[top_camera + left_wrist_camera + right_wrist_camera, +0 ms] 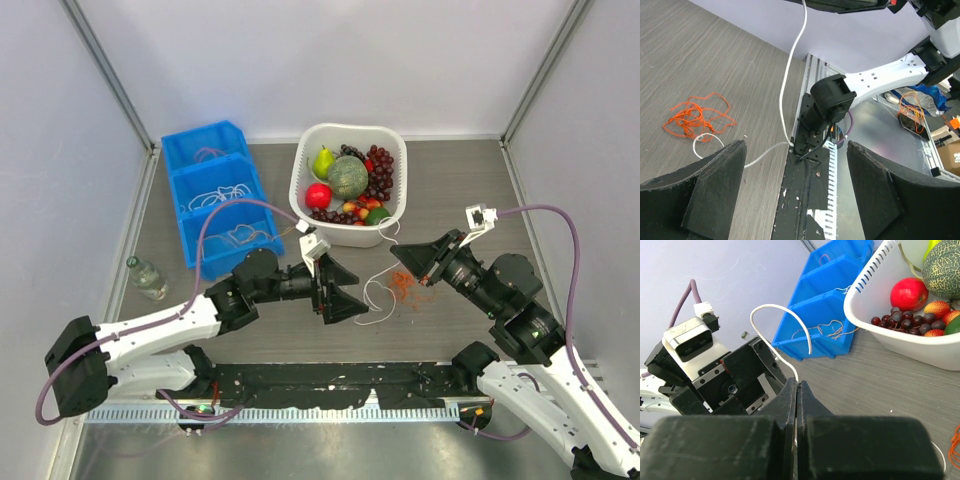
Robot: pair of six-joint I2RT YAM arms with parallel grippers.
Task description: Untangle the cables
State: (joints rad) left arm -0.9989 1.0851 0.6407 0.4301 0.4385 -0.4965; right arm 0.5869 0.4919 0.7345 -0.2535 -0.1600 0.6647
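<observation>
Nearest, L gripper (pixel 796 150) is spread wide w/ nothing in it. R gripper (pixel 797 387) is pressed together, pinching the white cable (pixel 378 296), which loops on the table (pixel 460 190) betw. the claws and touches the orange tangle (pixel 694 117). Step looks like freeing white from orange; next prob. needs L to close on the white while R lets go. Count: 2 grippers, 1 white cable, 1 orange tangle; farther back 1 blue bin (pixel 215 132) w/ 3 compartments, 1 fruit basket (pixel 297 185).

white cable (pixel 377 299), orange-red cable tangle (pixel 408 286), blue bins (pixel 225 265) far left, white basket (pixel 340 235) with red, green, dark purple fruit (pixel 348 178), grey wood-grain table (pixel 470 190), purple hoses (pixel 572 250)
</observation>
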